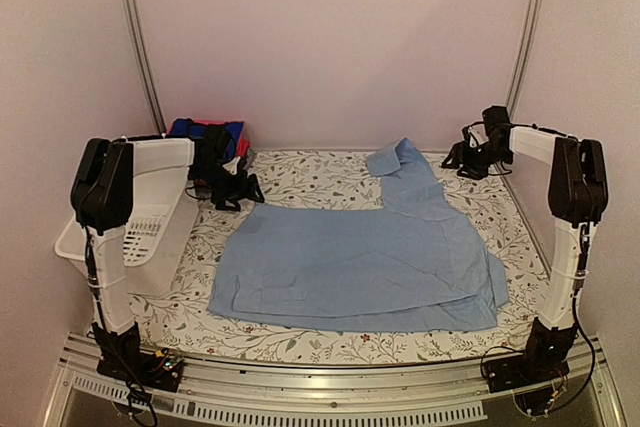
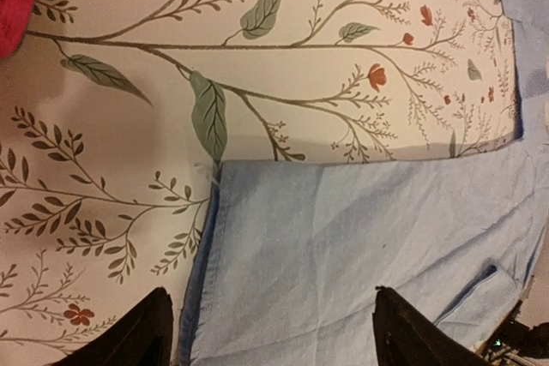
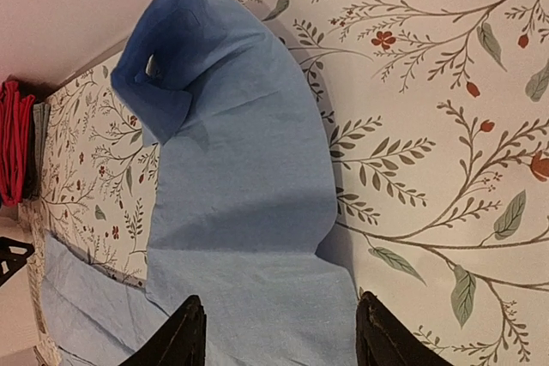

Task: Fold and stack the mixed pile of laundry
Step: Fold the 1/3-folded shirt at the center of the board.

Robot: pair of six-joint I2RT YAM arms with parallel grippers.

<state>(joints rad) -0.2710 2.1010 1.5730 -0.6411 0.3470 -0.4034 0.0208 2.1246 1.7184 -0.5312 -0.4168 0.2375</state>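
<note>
Lying flat, shirt (image 1: pixel 360 267), beneath left end effector (image 2: pixel 273 297), right end effector (image 3: pixel 280 302)

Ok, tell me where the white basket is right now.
Top view: the white basket sits on the table's left side beside the left arm, the pile of clothes behind it and the blue shirt to its right.

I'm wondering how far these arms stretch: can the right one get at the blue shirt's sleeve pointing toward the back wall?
Probably yes. The sleeve lies flat and uncovered, and the right arm's open fingers hover close by it, with only bare tablecloth around them and nothing in the way.
</note>
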